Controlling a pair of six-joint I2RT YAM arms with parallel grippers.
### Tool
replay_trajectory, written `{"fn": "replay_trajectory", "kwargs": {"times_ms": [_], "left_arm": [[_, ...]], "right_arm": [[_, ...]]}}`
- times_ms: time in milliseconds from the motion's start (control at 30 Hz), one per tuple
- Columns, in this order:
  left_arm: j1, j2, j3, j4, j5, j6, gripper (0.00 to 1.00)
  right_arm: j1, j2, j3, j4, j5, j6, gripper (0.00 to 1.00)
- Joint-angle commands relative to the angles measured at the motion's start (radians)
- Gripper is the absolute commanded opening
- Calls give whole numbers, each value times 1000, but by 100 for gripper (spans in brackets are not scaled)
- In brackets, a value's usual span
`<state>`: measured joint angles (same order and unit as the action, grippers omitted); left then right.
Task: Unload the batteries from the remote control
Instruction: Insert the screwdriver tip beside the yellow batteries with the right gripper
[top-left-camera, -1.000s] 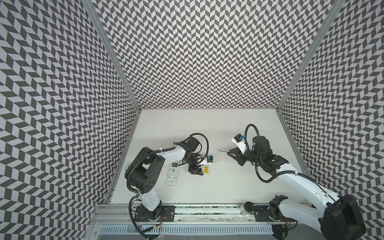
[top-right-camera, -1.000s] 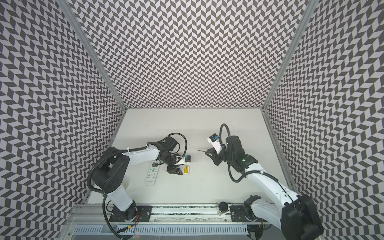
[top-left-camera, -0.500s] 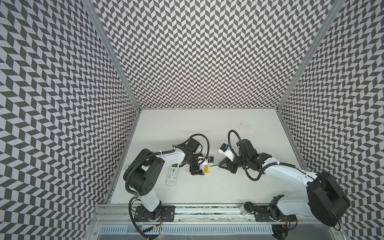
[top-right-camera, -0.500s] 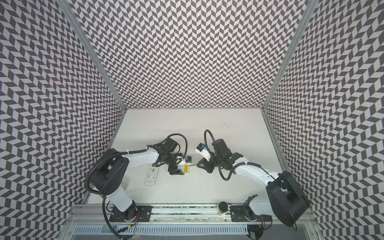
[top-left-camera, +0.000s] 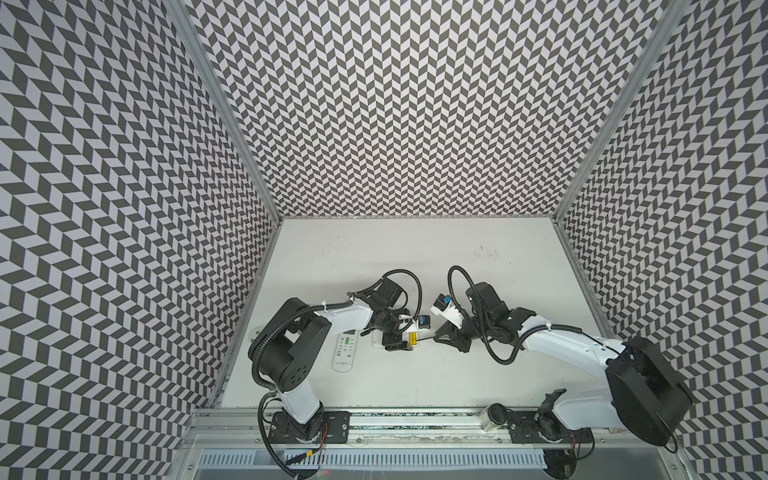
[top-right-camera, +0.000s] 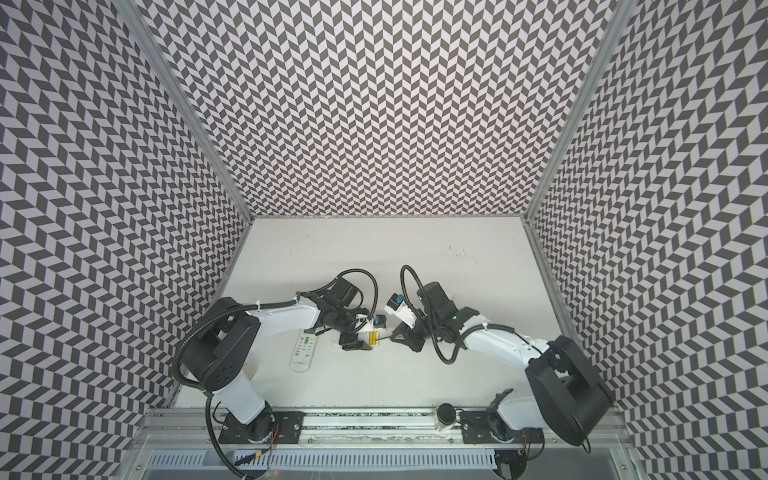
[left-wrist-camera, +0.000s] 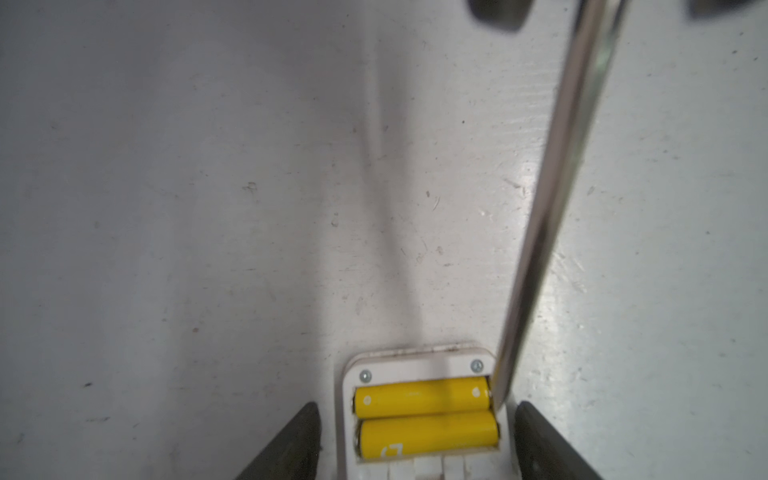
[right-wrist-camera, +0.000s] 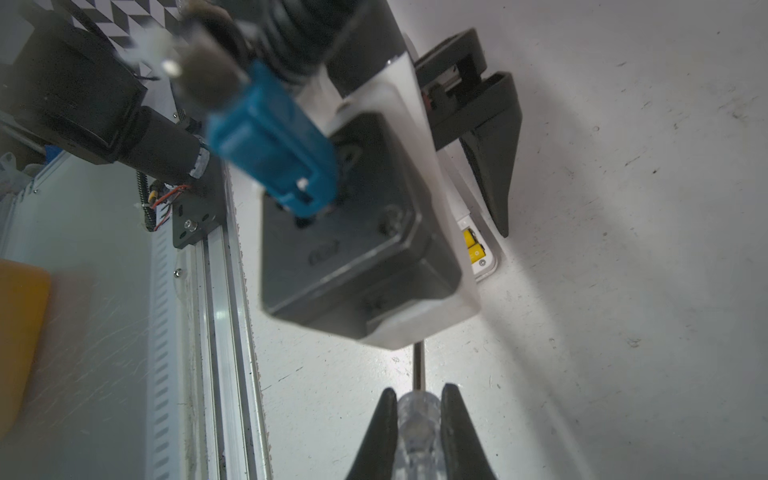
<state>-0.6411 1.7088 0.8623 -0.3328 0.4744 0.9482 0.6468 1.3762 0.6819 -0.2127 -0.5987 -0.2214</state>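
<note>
The two yellow batteries (left-wrist-camera: 419, 399) lie side by side in the open bay at the end of the remote (left-wrist-camera: 415, 365), which rests flat on the surface (left-wrist-camera: 166, 208). In both top views their long axes run roughly 12 to 6, across the remote. The left fingers (left-wrist-camera: 291, 449) stand apart, one at the remote's 12 o'clock side and one at its 6 o'clock side. A sliver of surface shows between each finger and the casing, so they flank the bay without clamping it. The right fingers (right-wrist-camera: 384, 432) are clamped on the clear handle of the screwdriver (left-wrist-camera: 552, 199), which reaches in from 3 o'clock. Its tip sits at one end of the battery nearer 3 o'clock, between that end and the bay wall. So the batteries lie between the left fingers, and toward 9 o'clock of the right ones with the whole shaft between. The right arm looks like the one set to act. The coming move is probably a lever, with the tip getting under that end and tipping it up out of the bay. With the remote unclamped, a push toward 9 o'clock could slide it rather than free the battery.
</note>
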Motion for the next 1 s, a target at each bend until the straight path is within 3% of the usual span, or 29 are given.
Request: {"fn": "replay_trajectory", "kwargs": {"times_ms": [0, 167, 267, 400, 500, 667, 967], "left_arm": [[-18, 27, -21, 10, 0, 15, 74], [-23, 26, -29, 9, -10, 11, 66], [-23, 23, -39, 16, 2, 4, 57], [-25, 24, -47, 24, 0, -7, 54], [-25, 21, -49, 19, 1, -15, 56], [-23, 12, -47, -1, -38, -6, 67], [-22, 15, -35, -30, -49, -4, 69]], "right_arm": [[11, 14, 25, 23, 1, -24, 0], [19, 46, 48, 14, 7, -15, 0], [20, 64, 64, 19, 10, -2, 0], [23, 90, 80, 13, 14, -1, 0], [33, 97, 81, 1, 6, -9, 0], [43, 84, 65, -24, -18, 1, 0], [44, 32, 21, -1, 72, 45, 0]]}}
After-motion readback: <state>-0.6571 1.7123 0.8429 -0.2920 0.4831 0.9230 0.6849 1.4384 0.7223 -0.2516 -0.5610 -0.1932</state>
